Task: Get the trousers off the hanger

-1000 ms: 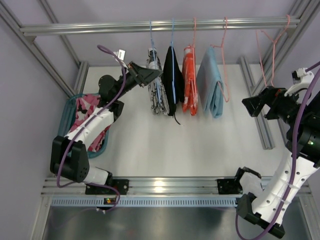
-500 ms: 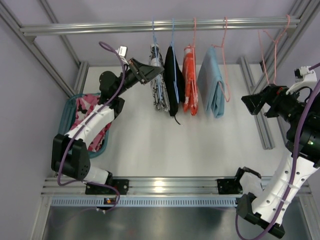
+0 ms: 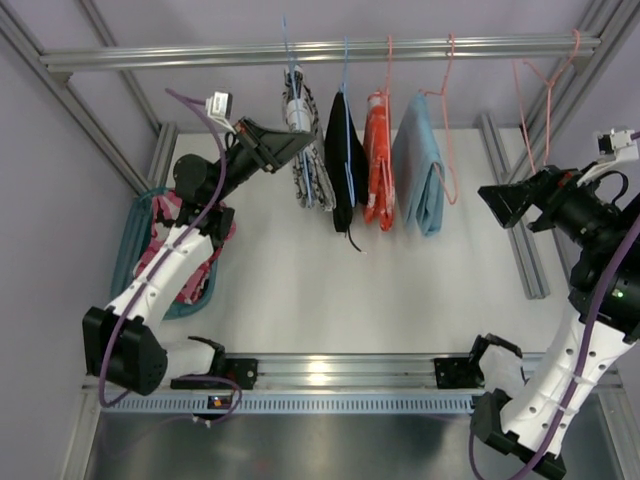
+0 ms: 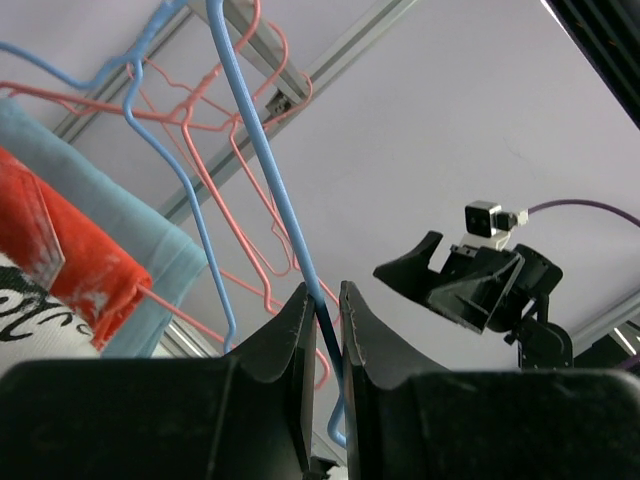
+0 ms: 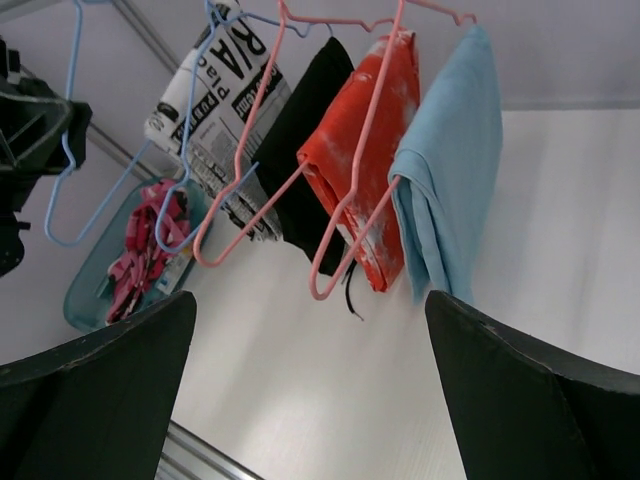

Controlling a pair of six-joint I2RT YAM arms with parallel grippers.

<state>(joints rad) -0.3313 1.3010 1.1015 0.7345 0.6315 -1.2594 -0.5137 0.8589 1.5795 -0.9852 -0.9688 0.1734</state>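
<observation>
My left end effector (image 4: 325, 292) pinches the blue hanger (image 4: 262, 170) by its wire; white, densely black-printed trousers (image 3: 300, 170) hang folded on it. The pink printed pair (image 3: 165, 210) lies crumpled in the teal basket (image 3: 126, 250); my right end effector (image 3: 497, 200) gapes wide

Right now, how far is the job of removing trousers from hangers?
Done: pink printed trousers lie in the teal basket. In hand: left gripper shut on the blue hanger of the newsprint-patterned trousers. Left: those, plus black garment, orange garment, light-blue garment, all hanging.
</observation>
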